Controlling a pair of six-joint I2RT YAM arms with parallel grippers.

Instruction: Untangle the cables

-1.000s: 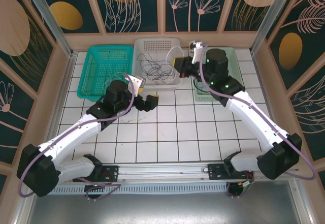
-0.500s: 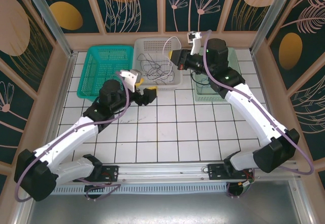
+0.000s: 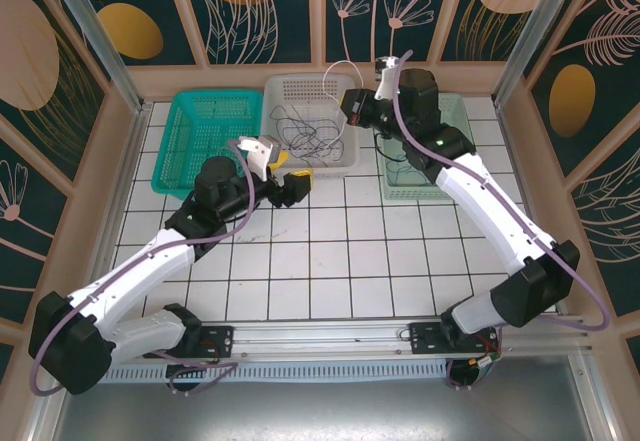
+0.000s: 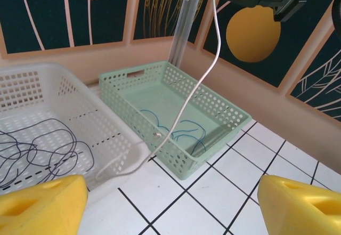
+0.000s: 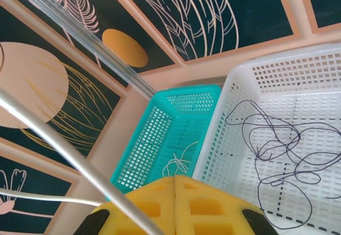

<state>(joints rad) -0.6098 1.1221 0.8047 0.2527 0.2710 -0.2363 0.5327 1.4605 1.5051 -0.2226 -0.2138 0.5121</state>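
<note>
Since the earlier frames the right gripper [image 3: 352, 108] has risen a little above the middle basket and drawn its cable higher, while the left gripper [image 3: 287, 183] has risen and then barely shifted. The tiled table [image 3: 330, 261] lies beneath both arms. Three baskets stand in a row at its far side. The white basket [image 3: 300, 89] sits directly below the right gripper and just ahead of the left gripper. The teal basket [image 3: 190, 136] stands beyond it on the left gripper's left, and the pale green basket [image 4: 128, 104] ahead and to the right of the left gripper. The right gripper's yellow pads are pressed together on a white cable [image 5: 64, 151], which arcs up behind the gripper. From the pads the cable also hangs down over the near part of the white basket, in front of the left gripper. The left gripper's pads stand wide apart with nothing between them, high over the tiles. Dark cables [image 3: 305, 131] lie tangled in loose loops on the white basket's floor, below the right gripper. A bluish cable [image 4: 186, 128] rests in the pale green basket, and a pale cable [image 5: 178, 163] in the teal one
</note>
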